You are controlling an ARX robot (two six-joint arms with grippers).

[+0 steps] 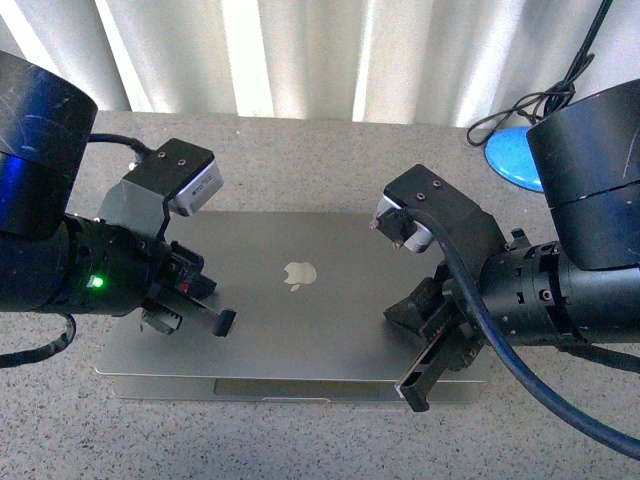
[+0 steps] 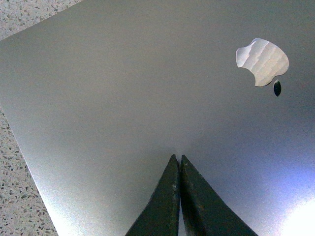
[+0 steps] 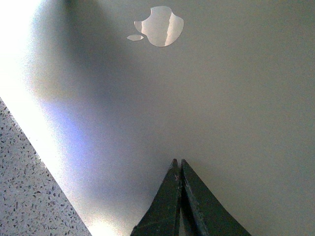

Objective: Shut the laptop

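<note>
Basically, task status: we judge it not quite done; the laptop [image 1: 320, 335] has its lid nearly down on its base, front edge still a little above it.
Left to do: we reckon pressing the lid down the last bit, then backing both arms off.
Room: pale pleated curtain [image 1: 300, 50] across the back, lit from behind.
Surface: speckled grey countertop [image 1: 300, 445]; the laptop sits mid-counter between the arms, apple logo [image 1: 300, 273] facing up.
Left gripper [image 2: 177, 160]: clenched, empty, tips at the lid left of the logo; we cannot tell if they touch.
Right gripper [image 3: 177, 163]: clenched, empty, over the lid's right part; contact unclear too.
Clutter: blue disc base [image 1: 510, 158] with black cable [image 1: 520, 105], far right, well apart from the laptop.
</note>
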